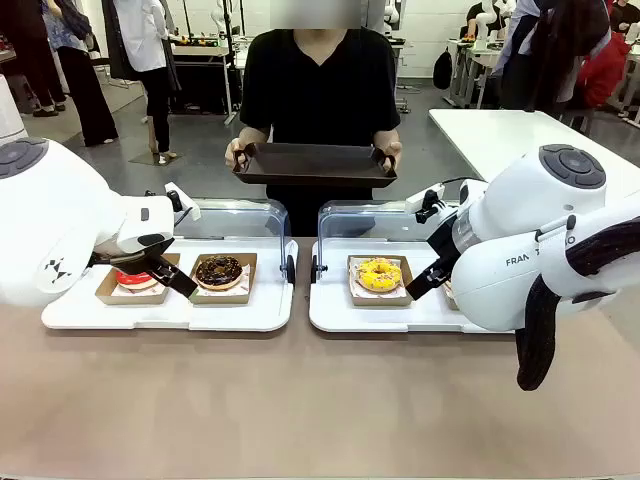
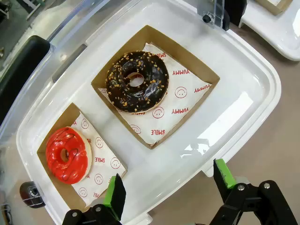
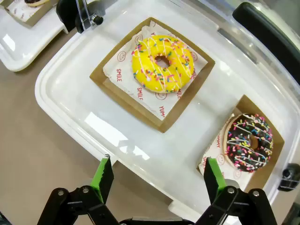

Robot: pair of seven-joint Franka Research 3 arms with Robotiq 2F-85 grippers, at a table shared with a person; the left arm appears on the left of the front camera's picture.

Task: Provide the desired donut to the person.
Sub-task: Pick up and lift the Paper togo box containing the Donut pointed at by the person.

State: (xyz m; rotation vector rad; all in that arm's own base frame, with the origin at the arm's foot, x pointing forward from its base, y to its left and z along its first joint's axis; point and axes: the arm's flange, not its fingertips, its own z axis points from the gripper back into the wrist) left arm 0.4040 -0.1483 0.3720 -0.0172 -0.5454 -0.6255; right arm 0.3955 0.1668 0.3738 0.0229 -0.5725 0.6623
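**Both claws spread over four donuts; person waits with tray**

At the far left we see the left claw point(image 2: 169, 183) above the near rim of the left tray point(image 1: 250, 312). Its green pads point(image 2: 115, 190) are spread wide with nothing between them. On this white tray sit two open brown boxes. The left box point(image 2: 47, 140) holds the red donut point(image 2: 67, 154) on printed paper. The box beside it point(image 2: 197, 65) holds the brown donut point(image 2: 136, 81), which is dotted with nut bits. The boxes stand near each other without touching. A clear lid point(image 1: 240, 215) stands raised at the tray's far edge.

In the middle, across the surface point(image 1: 300, 400), we see the person point(image 1: 320, 90) in a black T-shirt. The person holds a dark tray point(image 1: 314, 165) by both ends, level and well behind the donuts.

Further right lies the right tray point(image 1: 335, 310), also white, its own clear lid point(image 1: 360, 215) raised too. Its left box point(image 3: 110, 86) holds the yellow donut point(image 3: 162, 63), striped white and speckled with sprinkles. Its right box point(image 3: 276, 140) holds the sprinkled donut point(image 3: 249, 142), dark under its coloured bits.

At the far right, the right claw point(image 3: 158, 179) hangs over that tray's near rim. It too is spread wide and pinches nothing.

We cannot tell which donut is wanted. All four rest in their boxes.
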